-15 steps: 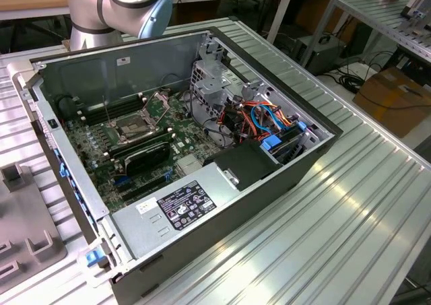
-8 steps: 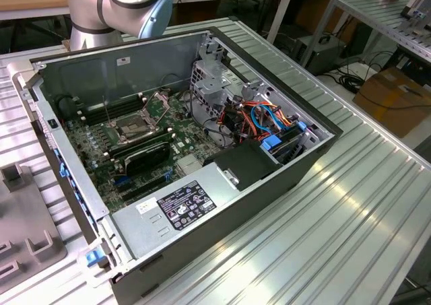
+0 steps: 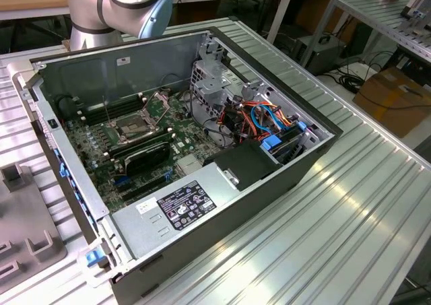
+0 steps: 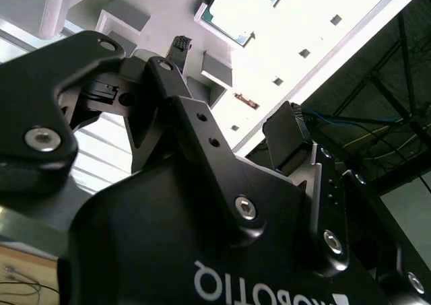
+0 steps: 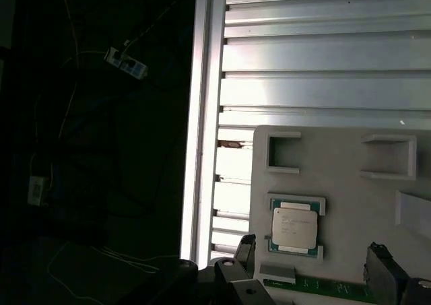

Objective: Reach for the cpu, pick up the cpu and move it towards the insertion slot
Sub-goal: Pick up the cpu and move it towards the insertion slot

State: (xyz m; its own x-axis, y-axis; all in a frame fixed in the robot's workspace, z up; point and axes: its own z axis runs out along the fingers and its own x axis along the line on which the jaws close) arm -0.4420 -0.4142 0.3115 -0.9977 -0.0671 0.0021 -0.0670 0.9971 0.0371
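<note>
Black two-finger gripper (image 5: 312, 246): jaws spread, empty. Small square cpu (image 5: 294, 227) with dull silver-beige metal face sits in a pale grey plastic holder (image 5: 337, 177), just beyond the fingertips (image 5: 246, 246), in line with the gap, off-centre toward one finger, untouched.

place: robotics lab | evidence: open computer case (image 3: 269, 204), ribbed metal workbench (image 3: 357, 211)

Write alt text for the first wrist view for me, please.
The cpu lies in a grey holder on a ribbed metal table. The gripper hovers near it, fingers open, not touching.
</note>
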